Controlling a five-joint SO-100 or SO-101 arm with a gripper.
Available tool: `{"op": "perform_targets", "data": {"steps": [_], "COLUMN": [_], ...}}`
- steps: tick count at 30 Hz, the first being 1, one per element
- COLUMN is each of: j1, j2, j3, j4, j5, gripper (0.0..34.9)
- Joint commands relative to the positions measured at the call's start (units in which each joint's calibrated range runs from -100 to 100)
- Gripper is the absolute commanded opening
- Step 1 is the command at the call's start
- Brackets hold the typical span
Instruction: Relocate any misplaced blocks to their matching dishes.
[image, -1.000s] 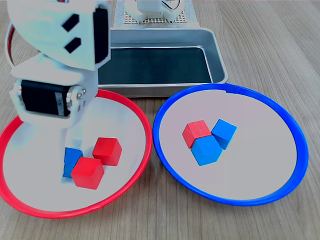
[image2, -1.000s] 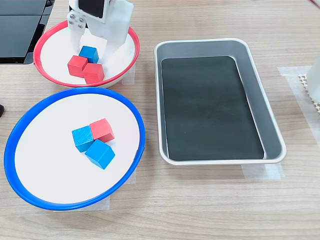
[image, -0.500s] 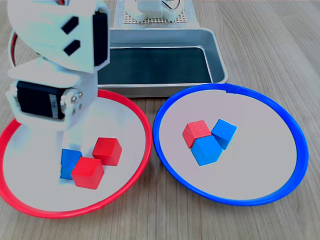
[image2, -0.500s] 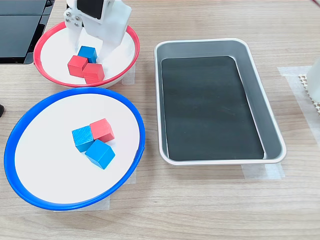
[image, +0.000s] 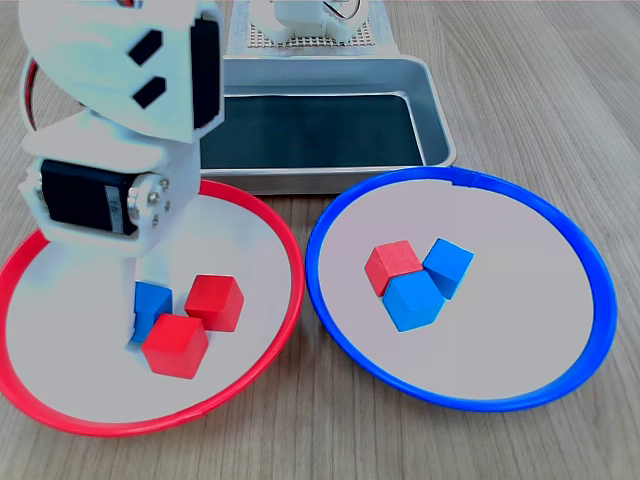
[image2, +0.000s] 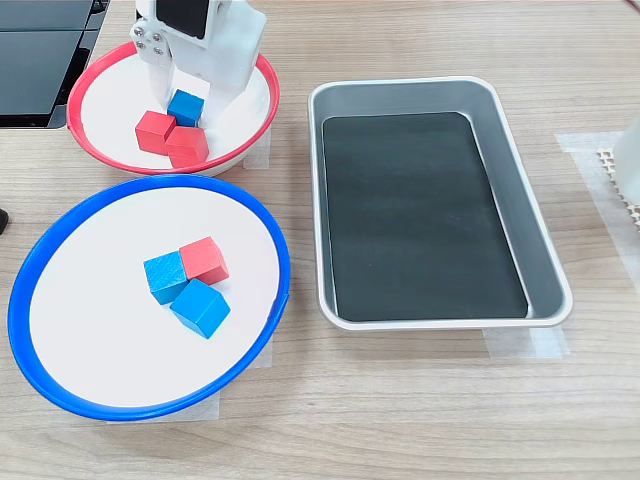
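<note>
- A pale wood-grain worktop (image2: 420, 420) carries everything in both exterior views.
- A blue cube (image2: 185, 107) sits in the red dish (image2: 262, 75), between the two fingers of the claw (image2: 187, 105); the fingers stand close on either side of it, seemingly clamped on it, though whether the cube is lifted off the dish cannot be told.
- In the first exterior view the same blue cube (image: 152, 303) shows partly behind a white finger (image: 140, 300), inside the red dish (image: 285, 250).
- Two red cubes lie just beside it: one (image: 176, 345) nearest the camera in the first exterior view, touching the blue cube, the other (image: 214, 302) on the first exterior view's right of it.
- The blue dish (image: 600, 300) holds a tight cluster: a red cube (image: 392, 266) touching two blue cubes, one (image: 412, 300) in front and one (image: 447, 266) to the first exterior view's right.
- A grey metal tray (image2: 545, 270) with a dark floor lies on the second exterior view's right of both dishes.
</note>
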Motion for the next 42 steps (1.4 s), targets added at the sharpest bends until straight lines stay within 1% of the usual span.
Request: {"op": "perform_targets", "data": {"steps": [1,9,14,17,21,28,32,37,42], "j1": [-0.35,-0.44,-2.04,-4.77,-10.23,-19.83,-24.73,-28.21,-28.58], "j2": [-0.87,-5.48,-12.21,-15.97,-17.93,-16.56,-14.35,-12.38,-10.34], "j3": [0.31,0.22,-0.87,0.68,3.04,6.5,7.69,9.33,10.42], "j4": [0.0,0.16,-0.91,-0.91,-1.41,-9.08,-11.56,-14.53,-14.86], "j5": [-0.24,0.63,2.49,5.71,11.87,19.15,24.22,29.4,34.14], "gripper": [0.4,0.4,0.4,0.4,0.3,0.3,0.3,0.3,0.3]}}
